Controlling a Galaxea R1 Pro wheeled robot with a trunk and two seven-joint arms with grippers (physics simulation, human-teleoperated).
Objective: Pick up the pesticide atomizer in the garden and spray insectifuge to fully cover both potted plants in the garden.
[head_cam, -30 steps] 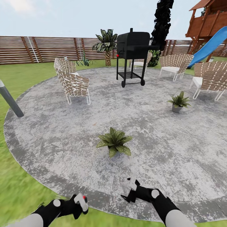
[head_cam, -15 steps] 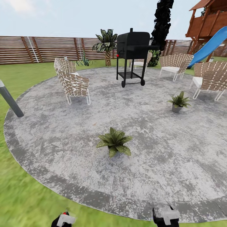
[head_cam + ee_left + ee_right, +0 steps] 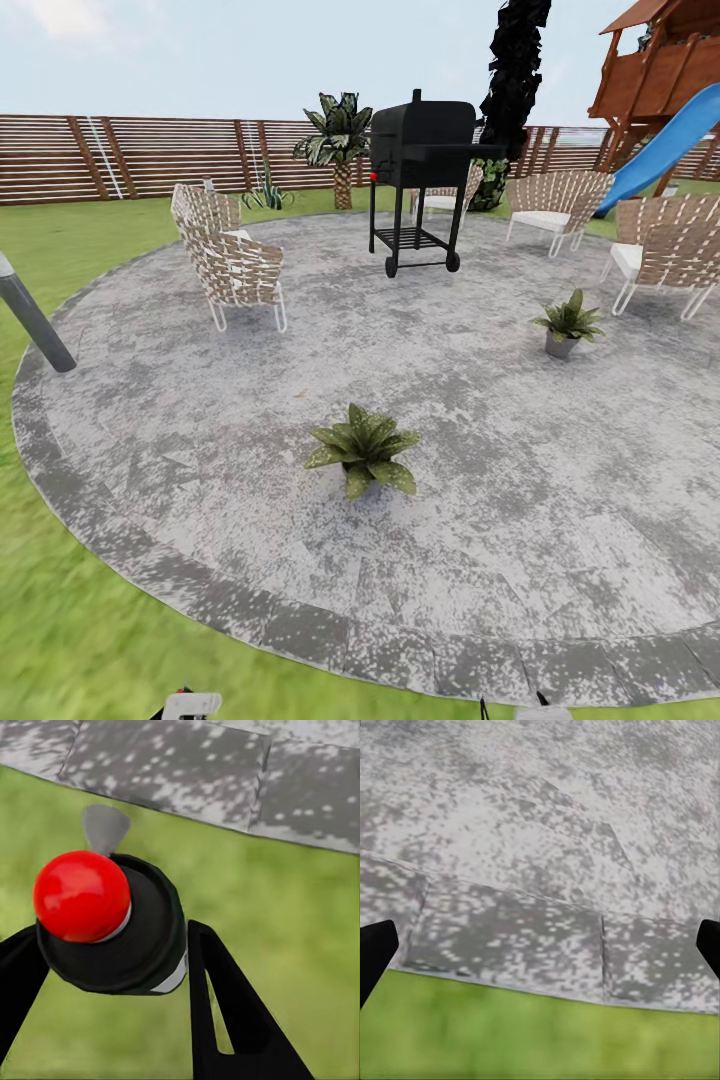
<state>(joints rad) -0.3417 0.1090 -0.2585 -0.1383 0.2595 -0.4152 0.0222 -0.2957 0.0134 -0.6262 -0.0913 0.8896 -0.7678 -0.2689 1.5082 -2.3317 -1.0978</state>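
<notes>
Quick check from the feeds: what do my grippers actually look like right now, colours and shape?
In the left wrist view, the left gripper has two flat matte-black fingers, wedge-shaped, one with a narrow cut-out slot. The right gripper shows matching black fingertips at the frame edges. In the head view, pale grey-white gripper parts peek in at the bottom edge. No cables or markings visible.

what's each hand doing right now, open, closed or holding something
Left hand: shut on the pesticide atomizer, held between its fingers.
Right hand: open and holding nothing, fingertips spread wide above the patio edge.
</notes>
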